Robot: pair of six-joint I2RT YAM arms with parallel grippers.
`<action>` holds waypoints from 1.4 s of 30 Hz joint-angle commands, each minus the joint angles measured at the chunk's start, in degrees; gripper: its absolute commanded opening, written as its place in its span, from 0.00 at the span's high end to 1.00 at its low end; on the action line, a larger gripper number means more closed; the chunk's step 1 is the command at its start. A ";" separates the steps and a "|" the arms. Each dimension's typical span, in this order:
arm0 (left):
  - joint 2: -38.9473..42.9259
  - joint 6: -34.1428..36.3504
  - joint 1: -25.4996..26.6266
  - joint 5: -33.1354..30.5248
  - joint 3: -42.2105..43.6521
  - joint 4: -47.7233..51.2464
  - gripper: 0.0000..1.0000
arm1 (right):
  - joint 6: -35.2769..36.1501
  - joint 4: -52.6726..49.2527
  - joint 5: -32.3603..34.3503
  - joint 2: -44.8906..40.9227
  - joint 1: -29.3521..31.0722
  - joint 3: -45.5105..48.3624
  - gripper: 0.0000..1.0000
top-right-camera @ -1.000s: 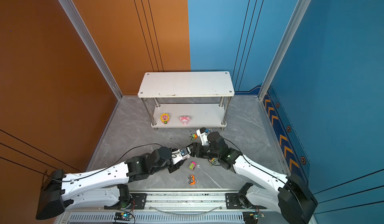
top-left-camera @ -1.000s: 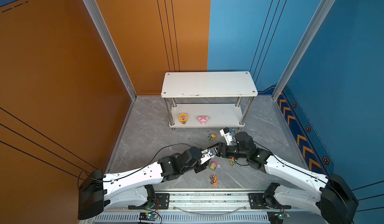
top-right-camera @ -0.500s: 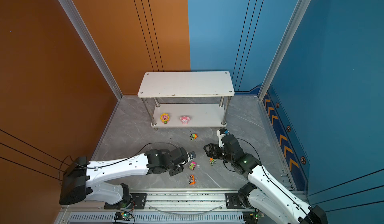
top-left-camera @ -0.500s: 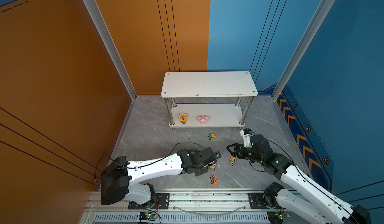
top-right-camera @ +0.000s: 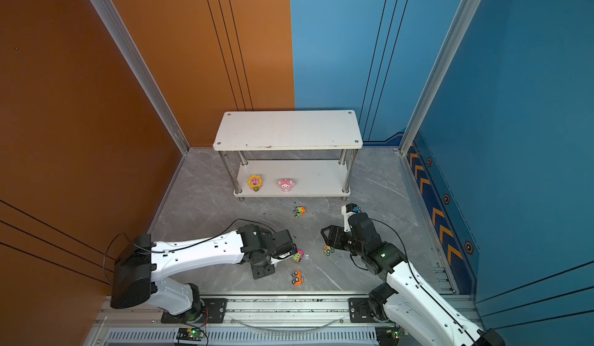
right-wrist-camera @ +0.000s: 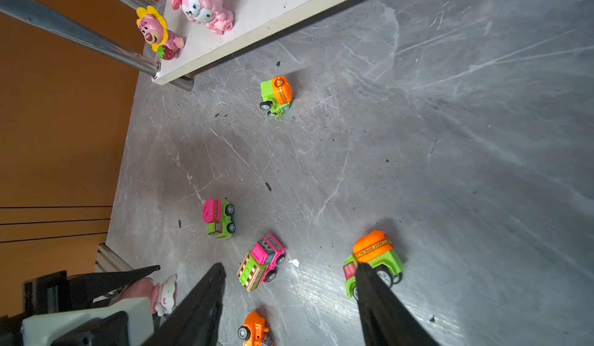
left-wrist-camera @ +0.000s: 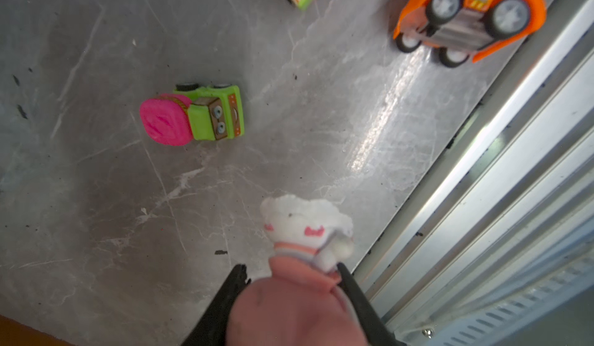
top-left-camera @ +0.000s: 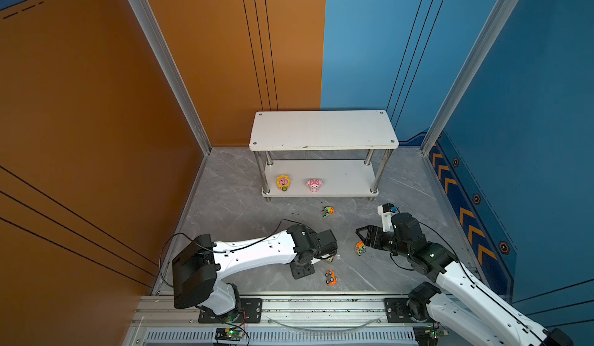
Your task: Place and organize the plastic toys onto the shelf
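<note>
We've got 2 arms in shot, left arm [top-left-camera: 266, 257] and right arm [top-left-camera: 466, 283], both smooth white shells with chunky black joint housings. Little dark screw holes dot the white links, thin black cables [top-left-camera: 282, 221] loop off them, and a green light [top-left-camera: 430, 253] glows on the right one.

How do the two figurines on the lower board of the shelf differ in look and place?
The sunflower figurine has yellow petals around its face; the pink figurine is pink with a bow. The sunflower figurine stands beside a post of the shelf; the pink figurine stands nearer the middle. Both stand upright.
</note>
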State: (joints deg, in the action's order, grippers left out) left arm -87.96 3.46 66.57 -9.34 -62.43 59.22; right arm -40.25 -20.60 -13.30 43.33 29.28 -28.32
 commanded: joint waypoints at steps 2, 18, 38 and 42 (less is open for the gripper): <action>-5.87 -0.13 0.26 4.52 -2.81 3.71 0.96 | 0.37 0.07 -0.77 -0.87 -0.79 1.15 0.34; -18.29 2.40 2.17 4.61 -8.54 3.52 0.67 | -0.15 0.41 -2.55 -2.50 -2.99 1.81 0.34; -11.42 -0.13 1.77 -3.52 -11.60 2.19 0.27 | -0.20 -0.67 -3.18 -5.14 -4.57 2.56 0.33; -2.96 -1.55 0.08 -1.16 -10.47 0.83 0.25 | -0.04 -0.08 -3.96 -5.05 -4.43 2.22 0.32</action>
State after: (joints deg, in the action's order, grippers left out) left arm -96.97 3.68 67.64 -10.33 -72.62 60.62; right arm -40.29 -20.58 -16.32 38.72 25.06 -26.39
